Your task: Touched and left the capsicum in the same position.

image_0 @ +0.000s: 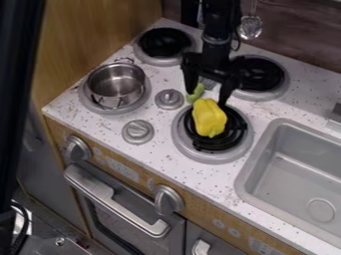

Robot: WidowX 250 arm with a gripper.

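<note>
The black gripper (207,97) hangs over the back edge of the front right burner (178,141), its fingers spread apart. A yellow capsicum (210,118) lies on that burner's black coil, its green stem (195,93) pointing to the back left. The left fingertip is beside the stem and the right one is close to the capsicum's upper right side. Whether either finger touches it, I cannot tell.
A small metal pot (116,85) stands on the left burner. Two grey knobs (138,132) rise from the stove top left of the capsicum. Two black burners lie behind, and a grey sink (293,179) is at the right.
</note>
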